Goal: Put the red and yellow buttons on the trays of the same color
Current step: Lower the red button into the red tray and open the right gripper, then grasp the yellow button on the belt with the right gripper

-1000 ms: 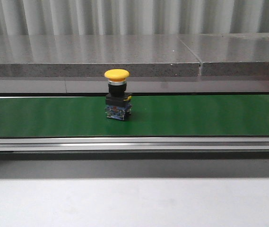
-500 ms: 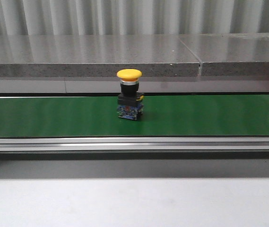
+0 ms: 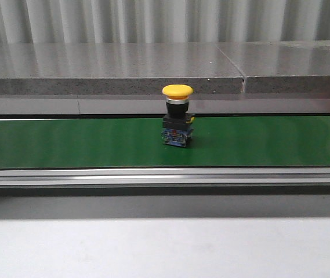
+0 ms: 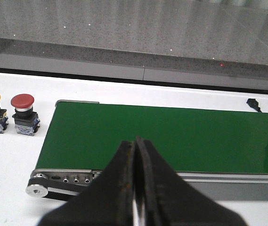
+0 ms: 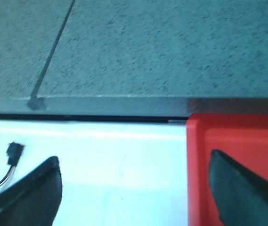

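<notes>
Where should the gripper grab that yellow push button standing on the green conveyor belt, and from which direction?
Grip the yellow push button probably on its black square body just under the mushroom cap, coming straight down from above with the fingers either side. It stands upright on the green conveyor belt, and the domed cap is wider than the neck and looks slippery, while the body's flat sides offer parallel faces.

Matt green belt in a brushed metal rail; glossy yellow plastic button cap; speckled, polished stone ledge; smooth red plastic tray; smooth white table.
</notes>
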